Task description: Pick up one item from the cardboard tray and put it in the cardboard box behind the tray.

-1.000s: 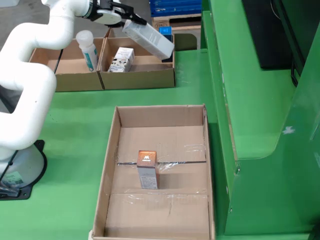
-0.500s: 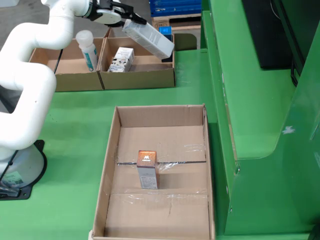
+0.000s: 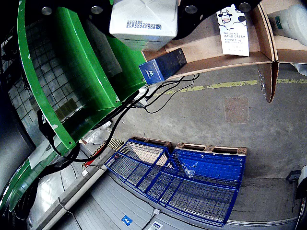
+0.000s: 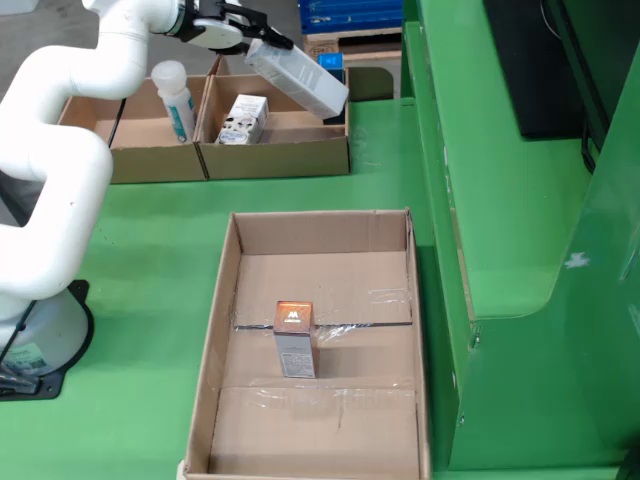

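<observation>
Fixed view from the side: white myCobot arm (image 4: 55, 190) reaches over the far cardboard box (image 4: 275, 140), the right-hand one of two boxes side by side. The black fingers (image 4: 262, 32) are clamped on a white rectangular carton (image 4: 298, 76), gripped at its upper end. Carton hangs tilted, lower end pointing right and down, above the box's right part and clear of its floor. Inside that box lies a small white printed carton (image 4: 243, 118). The left cardboard box (image 4: 135, 135) holds a white bottle with a blue label (image 4: 176, 98). Nearer the camera, the large open cardboard tray (image 4: 225, 330) sits on the green worktop (image 4: 160, 240); one small upright box with an orange top (image 4: 294, 338) stands near its middle, clear of the walls.

View that rides on the gripper: the same white carton fills the top centre (image 3: 144, 19), a printed code on its face, held between dark gripper parts; the finger pads themselves are hidden. Around it: a dark blue box (image 3: 163, 67), a white "HAND CREAM" carton with a cow print (image 3: 233, 29) on cardboard, and the white bottle at the top right edge (image 3: 290, 19).
</observation>
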